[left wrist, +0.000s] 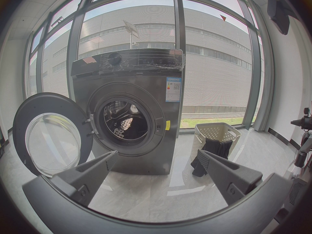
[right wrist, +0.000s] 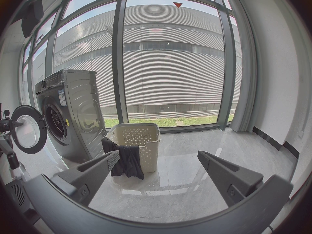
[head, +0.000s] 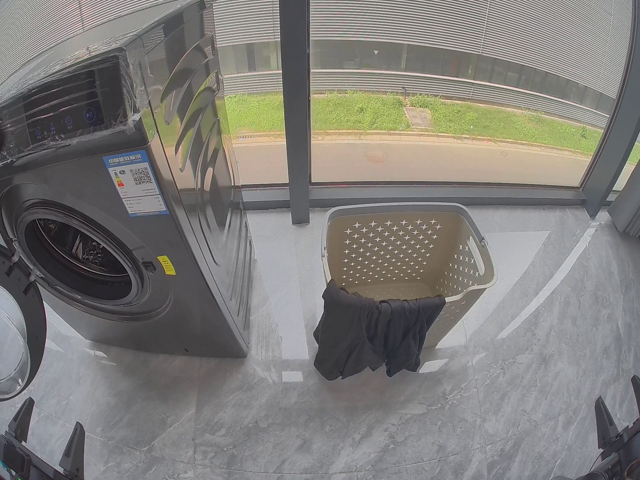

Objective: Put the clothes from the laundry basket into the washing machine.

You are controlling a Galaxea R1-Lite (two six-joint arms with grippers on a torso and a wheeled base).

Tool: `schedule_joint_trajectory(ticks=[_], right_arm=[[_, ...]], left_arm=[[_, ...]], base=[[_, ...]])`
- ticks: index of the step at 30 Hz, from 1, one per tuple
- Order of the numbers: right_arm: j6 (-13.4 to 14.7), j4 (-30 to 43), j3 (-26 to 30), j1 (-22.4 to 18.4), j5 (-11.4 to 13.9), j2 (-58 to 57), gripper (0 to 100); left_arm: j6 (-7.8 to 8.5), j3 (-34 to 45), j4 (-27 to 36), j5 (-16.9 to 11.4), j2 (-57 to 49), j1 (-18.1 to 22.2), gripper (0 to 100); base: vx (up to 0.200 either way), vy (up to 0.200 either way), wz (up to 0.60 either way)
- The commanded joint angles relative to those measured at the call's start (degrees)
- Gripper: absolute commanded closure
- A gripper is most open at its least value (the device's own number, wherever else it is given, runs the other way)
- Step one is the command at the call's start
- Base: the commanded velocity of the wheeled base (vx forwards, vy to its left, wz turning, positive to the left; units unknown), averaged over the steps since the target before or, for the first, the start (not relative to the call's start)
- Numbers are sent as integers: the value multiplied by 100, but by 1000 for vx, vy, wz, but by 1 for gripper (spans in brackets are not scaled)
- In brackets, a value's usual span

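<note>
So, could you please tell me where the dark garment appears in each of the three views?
Head view: the dark garment hangs over the laundry basket's near rim, mid-picture.
Left wrist view: dark garment draped on the laundry basket, beside the washing machine.
Right wrist view: dark garment draped over the laundry basket's rim.
Shared landmark: the laundry basket.

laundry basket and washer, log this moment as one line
phase: nothing grasped | washing machine: door open | laundry basket: dark garment draped over near rim | left gripper: open, empty | right gripper: open, empty
</note>
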Motion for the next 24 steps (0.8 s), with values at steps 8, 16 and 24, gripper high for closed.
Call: schedule_joint_trajectory(ticks=[8,16,24], right_arm=[[-1,-1,101,2,-1,-93,0],[-1,-1,101,2,-1,-93,0],[-1,-1,101,2,-1,-93,0]], left_arm=[[1,101,0,-1,-93,1,0],[9,101,0,-19,-93,1,0],[1,101,0,-10,-93,1,0]], base=[[0,-175,0],[0,0,0],[0,-25,0]])
